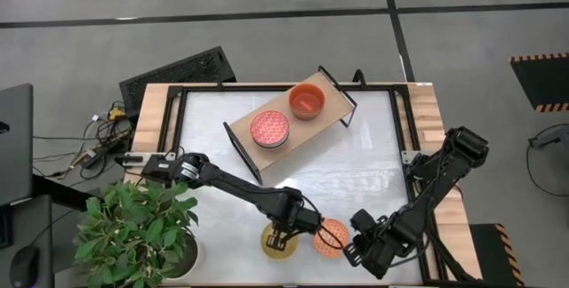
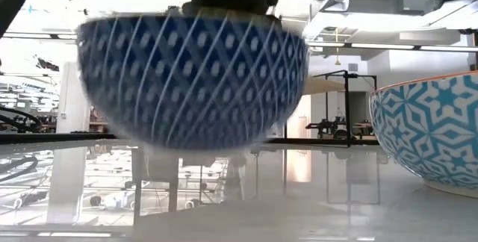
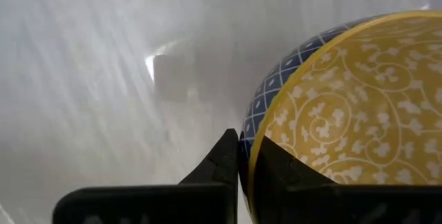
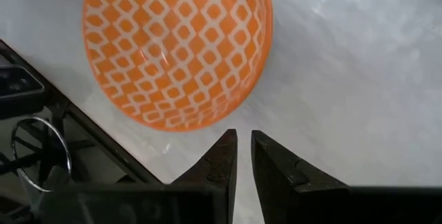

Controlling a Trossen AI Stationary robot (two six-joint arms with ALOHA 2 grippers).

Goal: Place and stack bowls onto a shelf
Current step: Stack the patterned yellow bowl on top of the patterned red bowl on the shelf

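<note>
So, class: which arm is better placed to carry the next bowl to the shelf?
Left. The left gripper already pinches the yellow bowl by its rim, while the right gripper sits beside the orange bowl, holding nothing.

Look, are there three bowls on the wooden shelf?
No, the shelf holds two: a pink patterned bowl and a red-orange bowl.
</note>
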